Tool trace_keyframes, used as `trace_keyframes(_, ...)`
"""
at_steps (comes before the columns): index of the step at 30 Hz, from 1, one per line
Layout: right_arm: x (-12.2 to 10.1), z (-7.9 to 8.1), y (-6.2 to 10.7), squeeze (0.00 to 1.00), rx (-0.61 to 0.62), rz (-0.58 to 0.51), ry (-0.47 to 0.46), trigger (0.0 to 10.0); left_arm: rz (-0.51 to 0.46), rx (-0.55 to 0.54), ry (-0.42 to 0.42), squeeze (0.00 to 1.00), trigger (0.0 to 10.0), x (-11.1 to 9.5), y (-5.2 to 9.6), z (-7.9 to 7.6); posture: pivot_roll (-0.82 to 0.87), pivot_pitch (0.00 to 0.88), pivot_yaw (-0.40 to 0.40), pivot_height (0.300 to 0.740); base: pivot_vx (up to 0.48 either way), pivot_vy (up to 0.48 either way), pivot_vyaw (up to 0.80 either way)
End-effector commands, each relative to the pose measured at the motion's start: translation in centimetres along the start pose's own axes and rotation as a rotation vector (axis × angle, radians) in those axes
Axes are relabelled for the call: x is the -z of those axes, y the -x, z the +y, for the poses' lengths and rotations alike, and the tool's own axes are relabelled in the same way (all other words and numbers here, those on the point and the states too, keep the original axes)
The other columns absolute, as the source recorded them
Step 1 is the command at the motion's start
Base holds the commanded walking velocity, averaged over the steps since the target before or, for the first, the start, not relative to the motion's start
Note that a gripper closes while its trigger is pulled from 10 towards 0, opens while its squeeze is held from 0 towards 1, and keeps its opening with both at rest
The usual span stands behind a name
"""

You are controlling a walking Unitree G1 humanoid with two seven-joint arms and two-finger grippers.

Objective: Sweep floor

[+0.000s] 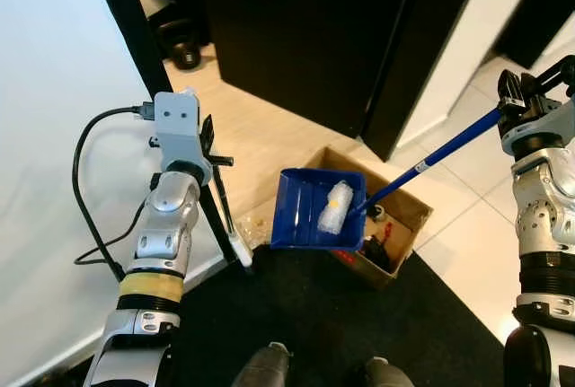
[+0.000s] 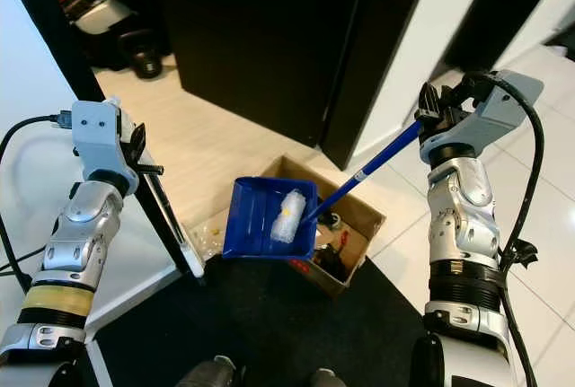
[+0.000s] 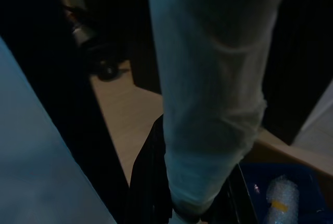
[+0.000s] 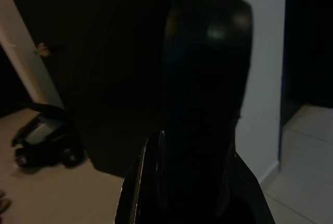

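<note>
Black mat [image 1: 296, 315]; right gripper [image 2: 446, 102] clamps dustpan [image 1: 316, 210] over box [image 1: 395, 216]

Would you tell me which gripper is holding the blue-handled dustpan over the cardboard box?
The right gripper: it clasps the blue dustpan's long handle, while the left gripper holds a black stick instead.

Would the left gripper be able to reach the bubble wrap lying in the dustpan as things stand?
Probably not: the left gripper is shut on the broom handle, so it isn't free, though nothing covers the bubble wrap in the dustpan.
</note>
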State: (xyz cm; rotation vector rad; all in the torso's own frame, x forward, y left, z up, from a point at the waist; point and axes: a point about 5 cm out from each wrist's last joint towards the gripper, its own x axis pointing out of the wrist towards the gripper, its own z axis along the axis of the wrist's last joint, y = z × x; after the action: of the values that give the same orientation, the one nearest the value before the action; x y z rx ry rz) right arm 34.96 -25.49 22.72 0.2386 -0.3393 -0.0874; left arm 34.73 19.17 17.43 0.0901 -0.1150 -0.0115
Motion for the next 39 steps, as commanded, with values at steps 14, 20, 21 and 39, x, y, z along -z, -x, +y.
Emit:
trace_keyframes(14,-1.1,-0.2,0.0,0.0,0.008,-0.061,-0.01,10.0,0.039,-0.031,-0.047,0.0,10.0,0.6,0.2,0.7,0.09,0.128,0.033,0.74,0.0,0.0,0.0)
trace_keyframes(20,-1.1,-0.4,0.0,0.0,0.015,-0.066,-0.011,10.0,0.04,-0.028,-0.043,0.0,10.0,0.7,0.2,0.7,0.09,0.13,0.033,0.74,0.0,0.0,0.0)
trace_keyframes(21,-1.2,-0.4,0.0,0.0,0.016,-0.067,-0.012,10.0,0.04,-0.027,-0.043,0.0,10.0,0.7,0.2,0.7,0.09,0.13,0.033,0.74,0.0,0.0,0.0)
trace_keyframes(39,-2.3,-0.6,-1.8,0.0,0.013,-0.139,0.066,10.0,0.09,-0.027,-0.055,0.0,10.0,1.8,1.8,1.7,0.12,0.176,0.041,0.74,0.0,0.0,0.0)
